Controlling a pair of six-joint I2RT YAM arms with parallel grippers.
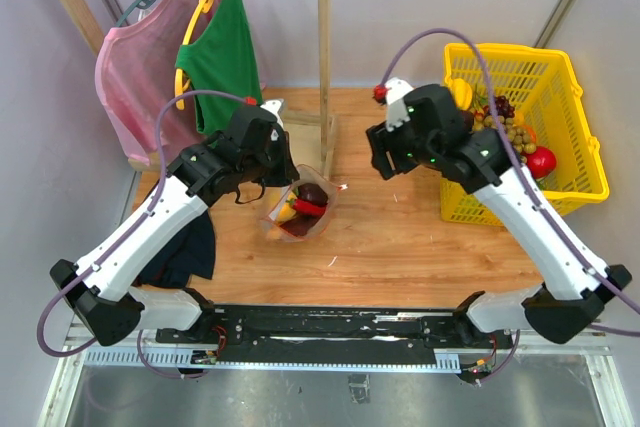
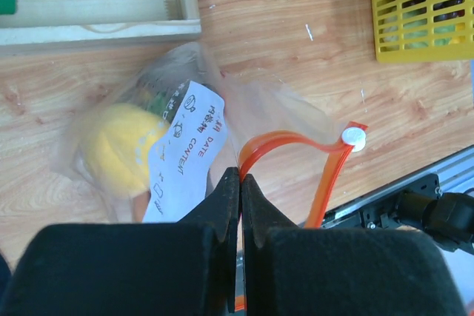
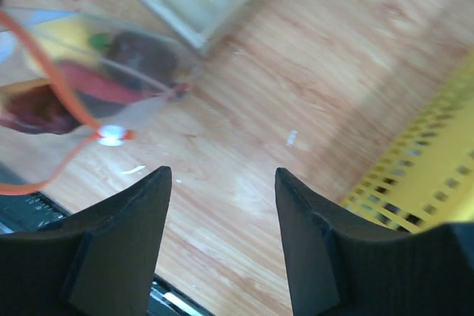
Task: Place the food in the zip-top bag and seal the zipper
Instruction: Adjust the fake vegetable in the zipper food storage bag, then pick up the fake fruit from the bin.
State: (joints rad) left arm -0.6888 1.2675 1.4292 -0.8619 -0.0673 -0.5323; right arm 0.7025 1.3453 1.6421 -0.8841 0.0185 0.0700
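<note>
The clear zip-top bag (image 1: 300, 212) sits mid-table with food inside: a red pepper (image 1: 309, 207), a dark purple fruit (image 1: 313, 193) and a yellow fruit (image 2: 118, 149). Its white label (image 2: 185, 149) faces the left wrist camera. My left gripper (image 2: 239, 177) is shut on the orange-red zipper (image 2: 296, 140), which curves away to a white slider (image 2: 354, 138). My right gripper (image 3: 222, 175) is open and empty above bare wood, right of the bag (image 3: 126, 72). The zipper (image 3: 59, 72) and slider (image 3: 111, 135) also show there.
A yellow basket (image 1: 560, 147) with more toy produce stands at the right. A wooden clothes rack (image 1: 322, 67) with a pink shirt (image 1: 140, 72) and a green shirt (image 1: 220, 57) stands behind the bag. A dark cloth (image 1: 185, 247) lies at the left.
</note>
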